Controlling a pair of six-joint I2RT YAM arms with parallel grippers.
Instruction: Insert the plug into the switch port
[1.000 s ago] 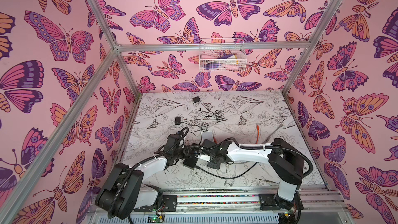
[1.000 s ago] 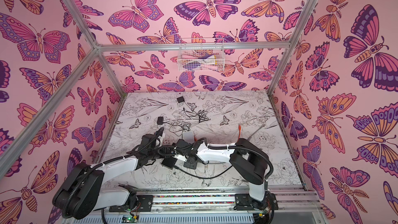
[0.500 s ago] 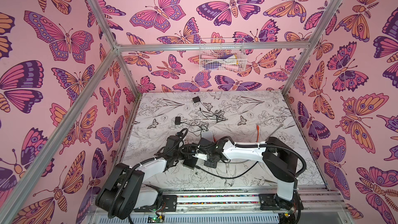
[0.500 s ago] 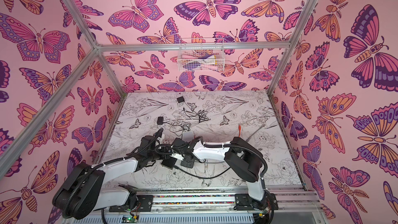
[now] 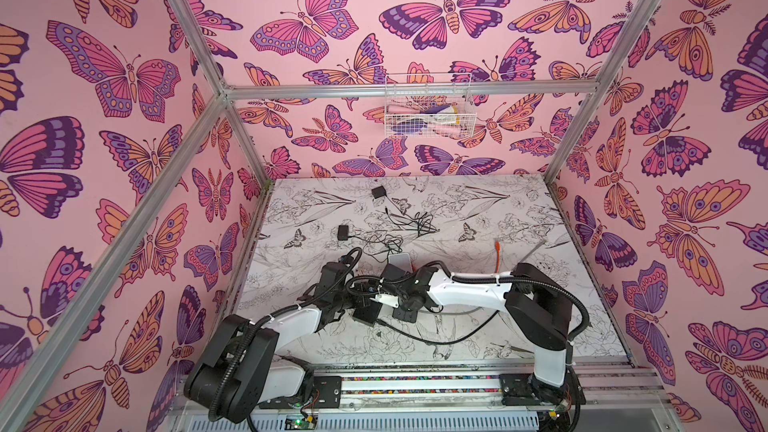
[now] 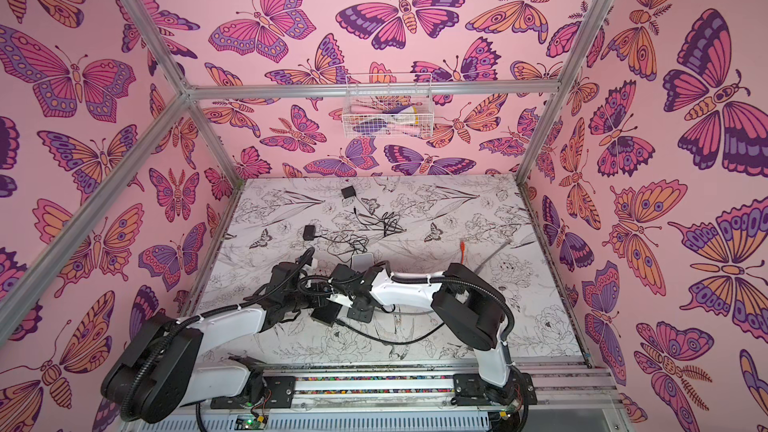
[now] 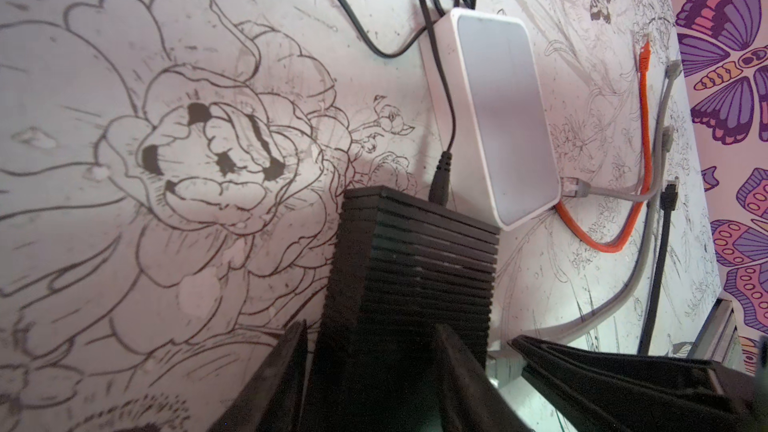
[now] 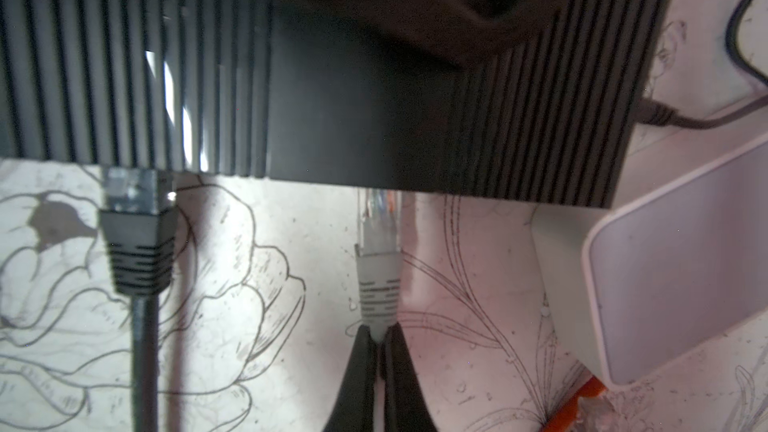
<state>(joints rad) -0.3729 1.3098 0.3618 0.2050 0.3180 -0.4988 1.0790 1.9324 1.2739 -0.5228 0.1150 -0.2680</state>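
The black ribbed switch [image 7: 415,268] lies on the flower-printed table; my left gripper [image 7: 370,338] is shut on it, one finger on each side. In both top views the switch [image 5: 365,314] sits between the two wrists. My right gripper [image 8: 379,336] is shut on the rear of the grey plug [image 8: 378,268]. The plug points straight at the switch's [image 8: 332,97] port side. Its clear tip meets the switch's edge and its front end is hidden there. A black plug [image 8: 137,234] sits in another port of the same side.
A white box [image 7: 498,118] lies right beside the switch, with a grey plug in it. An orange cable [image 7: 644,139], grey cables and a black one lie beyond it. Black adapters [image 5: 378,192] with tangled leads lie further back. A wire basket [image 5: 428,105] hangs on the back wall.
My right arm has shifted a little to the left, bringing the grey plug closer to the switch. The left gripper has stayed in place on the switch.
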